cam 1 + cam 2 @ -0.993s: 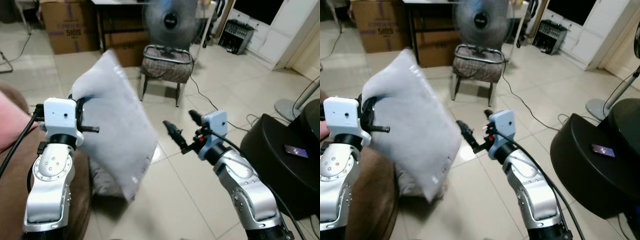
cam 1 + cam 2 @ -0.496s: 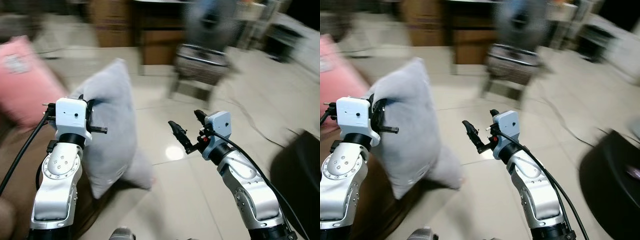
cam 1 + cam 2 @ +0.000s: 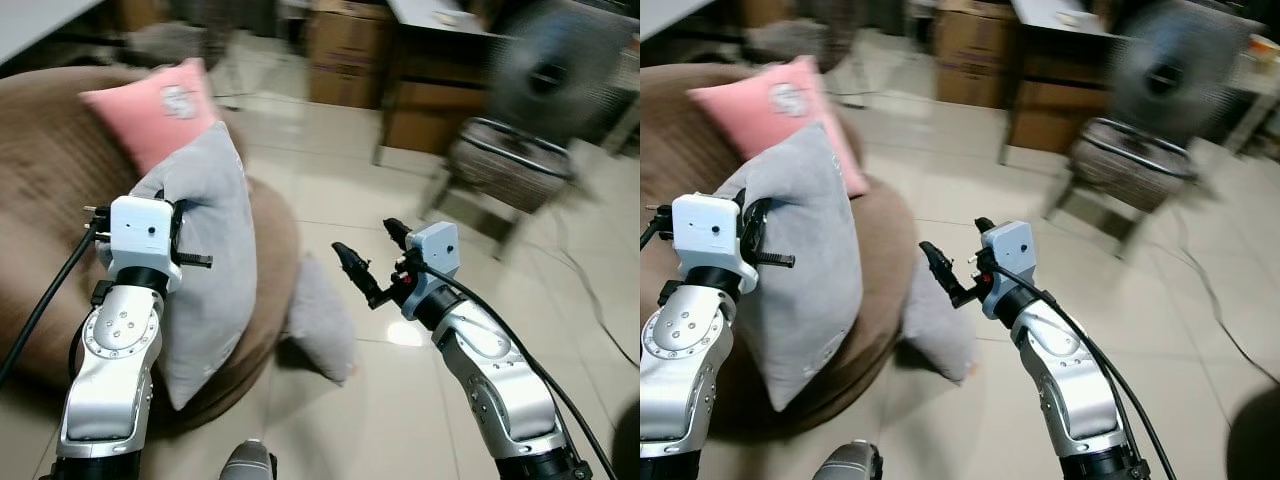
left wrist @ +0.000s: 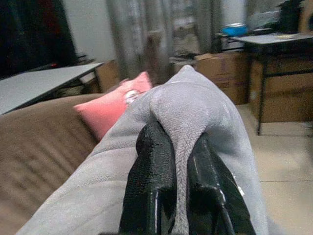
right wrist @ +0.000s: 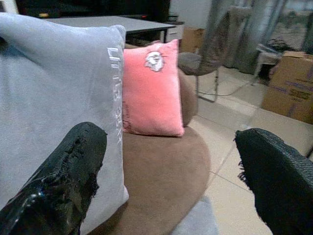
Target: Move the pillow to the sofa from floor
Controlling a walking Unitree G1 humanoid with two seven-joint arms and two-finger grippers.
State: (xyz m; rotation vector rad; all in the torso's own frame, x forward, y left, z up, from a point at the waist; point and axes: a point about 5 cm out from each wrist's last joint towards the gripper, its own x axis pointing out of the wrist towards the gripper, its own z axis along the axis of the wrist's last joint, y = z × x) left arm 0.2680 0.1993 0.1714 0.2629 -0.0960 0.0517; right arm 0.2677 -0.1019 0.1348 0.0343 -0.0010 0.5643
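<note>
**Grey pillow pinched in left gripper, hung over sofa's front edge**

Left gripper [image 4: 178,181] clamped tight on a fold of the grey pillow [image 3: 205,260], both black fingers [image 4: 149,186] pressed against the fabric between them. Pillow held up off the tiled floor [image 3: 420,390], hanging tall and slightly tilted, lower corner down in front of the round brown sofa [image 3: 60,190], near its front edge; upper corner well above the white wrist housing. Whether the pillow touched the sofa could not be told.

Right gripper [image 3: 368,258] raised at mid-height to the right of the pillow, well apart from it, fingers [image 5: 54,181] spread wide and holding nothing.

Below and between the two arms, a second grey pillow [image 3: 322,318] leaned against the sofa's front edge, bottom resting on the floor.

Farther back on the sofa, a pink pillow [image 3: 155,105] with a small white emblem stood propped upright, just behind the held pillow's top.

Beyond, across the floor: a checked stool [image 3: 512,170] on metal legs, a blurred standing fan [image 3: 560,70] behind it, a dark table [image 3: 440,40] and cardboard boxes [image 3: 345,45] along the far side.
</note>
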